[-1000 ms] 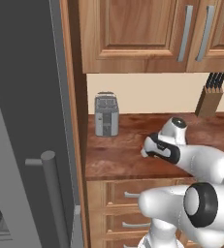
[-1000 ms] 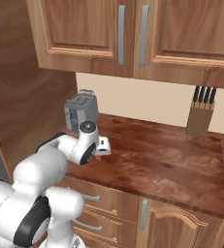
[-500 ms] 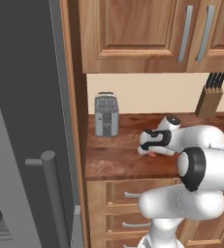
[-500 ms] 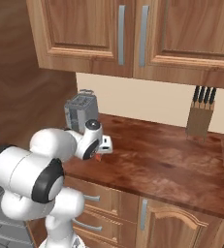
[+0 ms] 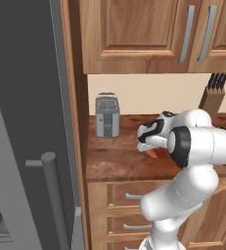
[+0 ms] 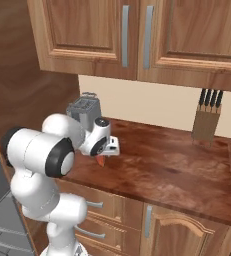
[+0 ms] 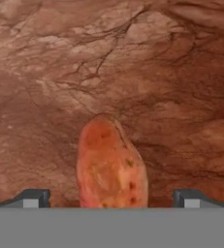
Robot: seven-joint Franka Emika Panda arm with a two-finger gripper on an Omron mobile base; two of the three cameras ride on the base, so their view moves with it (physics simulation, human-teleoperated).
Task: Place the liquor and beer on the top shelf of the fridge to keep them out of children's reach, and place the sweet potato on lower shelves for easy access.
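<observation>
Gripper [image 7: 111, 196] over sweet potato [image 7: 111, 167] on wooden counter [image 5: 114, 156].

Fridge [image 5: 21, 122] at left, door handle [image 5: 56, 200] nearest. Toaster [image 5: 107, 115] at counter's left rear, knife block [image 6: 206, 117] well to the right. Sweet potato lying flat between spread, empty fingers [image 7: 33, 197], long axis running away from hand, tapered end farthest; base views give its tip [image 6: 101, 160] alone.

Glossy veined wood counter [image 7: 181, 72], matt mottled sweet potato [image 7: 111, 167], metal toaster [image 5: 107, 115].

We saw a reddish-brown worktop [image 6: 177, 165] beneath the jaws, wooden wall cabinets [image 6: 137, 35] above them, a cream wall [image 5: 153, 100] beyond, and wooden drawers [image 5: 129, 205] below.
</observation>
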